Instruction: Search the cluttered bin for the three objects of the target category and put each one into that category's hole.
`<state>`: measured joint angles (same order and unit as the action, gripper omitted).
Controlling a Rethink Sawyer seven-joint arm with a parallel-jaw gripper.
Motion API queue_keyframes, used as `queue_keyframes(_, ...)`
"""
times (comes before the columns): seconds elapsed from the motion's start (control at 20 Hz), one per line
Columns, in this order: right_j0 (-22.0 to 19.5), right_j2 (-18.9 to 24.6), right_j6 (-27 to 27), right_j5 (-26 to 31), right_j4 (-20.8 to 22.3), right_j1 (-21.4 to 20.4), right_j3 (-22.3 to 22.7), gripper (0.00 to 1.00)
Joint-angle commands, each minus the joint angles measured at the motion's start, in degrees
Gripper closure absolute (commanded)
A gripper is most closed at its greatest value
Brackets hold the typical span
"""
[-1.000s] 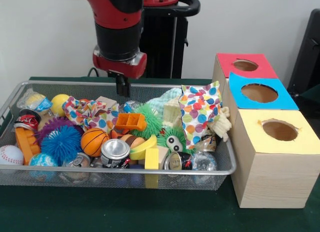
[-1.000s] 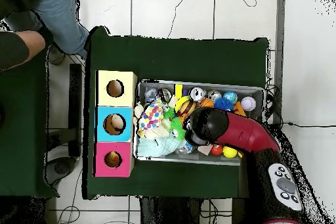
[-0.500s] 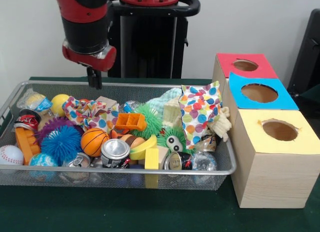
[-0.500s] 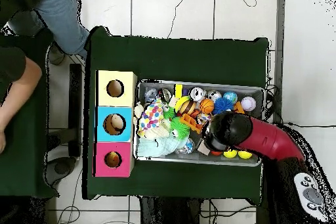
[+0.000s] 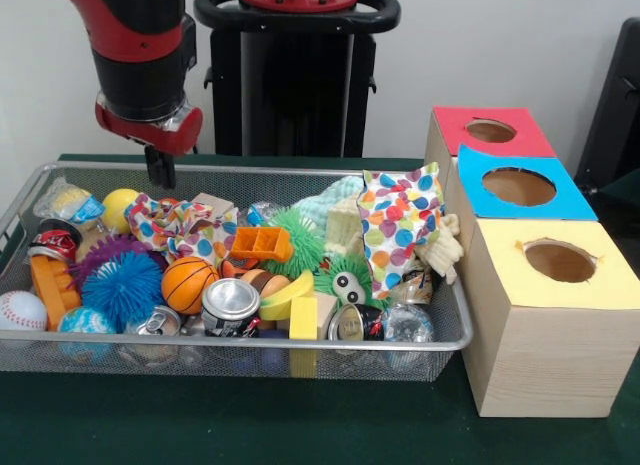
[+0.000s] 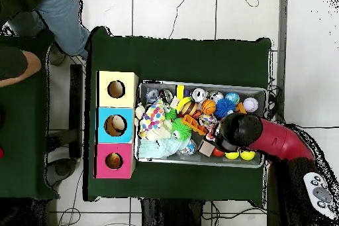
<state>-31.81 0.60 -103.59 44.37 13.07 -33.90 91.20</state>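
Observation:
The wire mesh bin (image 5: 240,341) is packed with toys. Among them are a small basketball (image 5: 187,284), a baseball (image 5: 20,310), a blue spiky ball (image 5: 122,285), a yellow ball (image 5: 120,207), a green spiky ball (image 5: 298,235), drink cans (image 5: 230,305), an orange block (image 5: 260,243) and a polka-dot cloth (image 5: 398,225). My gripper (image 5: 160,169) hangs shut and empty above the bin's far left corner, over the yellow ball and clear of the toys. In the overhead view the arm's head (image 6: 240,132) hides it.
Three wooden boxes stand beside the bin, each with a round hole: red top (image 5: 490,131), blue top (image 5: 518,187), yellow top (image 5: 560,261). From above, something pale lies inside the blue box's hole (image 6: 116,125). A person's arm (image 6: 16,64) shows at the left edge.
The arm has swung from over the bin's middle to its far left end in the front view, still empty. The person's arm at the overhead edge has shifted.

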Motion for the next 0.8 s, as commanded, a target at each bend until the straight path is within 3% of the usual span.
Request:
queue_keyframes(0.05, -1.2, 6.2, 6.2, -1.2, 3.3, 2.5, -2.0, 1.00)
queue_keyframes(0.8, -5.0, 9.2, 10.6, -1.5, 8.2, 6.8, -7.8, 1.00)
